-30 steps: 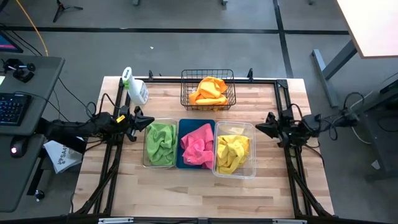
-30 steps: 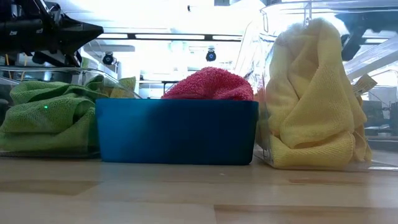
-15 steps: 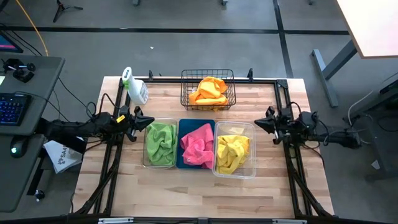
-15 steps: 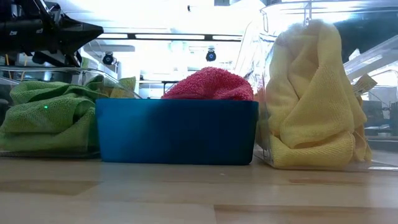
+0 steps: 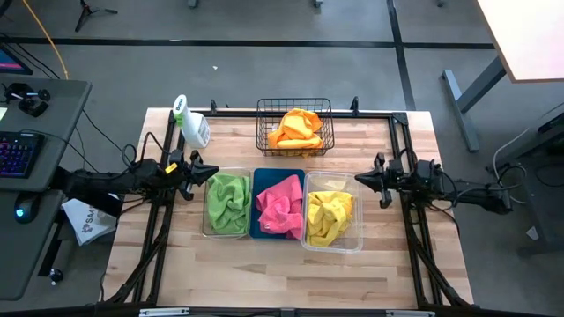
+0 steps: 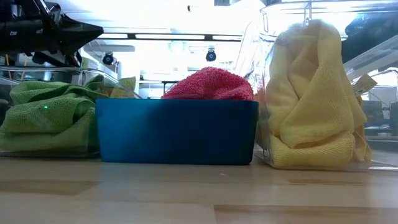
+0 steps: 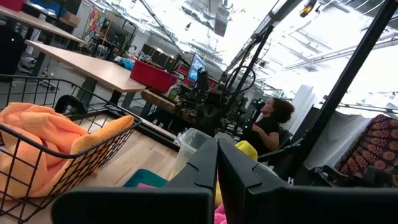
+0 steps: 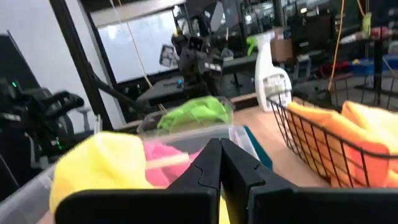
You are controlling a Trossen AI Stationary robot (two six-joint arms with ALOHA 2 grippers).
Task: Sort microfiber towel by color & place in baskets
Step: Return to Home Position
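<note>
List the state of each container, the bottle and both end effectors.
Wire basket: holds orange towels.
Left clear tub: holds green towels.
Blue tub: holds pink towels.
Right clear tub: holds yellow towels.
Spray bottle: upright.
Left end effector: shut, empty.
Right end effector: shut, empty.

table: pale wood planks, matt | wire basket, 12 o'clock: thin black metal mesh | left clear tub, right clear tub: glossy see-through plastic | blue tub, centre: smooth opaque plastic, slight sheen | green towel, pink towel, yellow towel, orange towel: nubby matt cloth | spray bottle, 10 o'clock: white plastic
</note>
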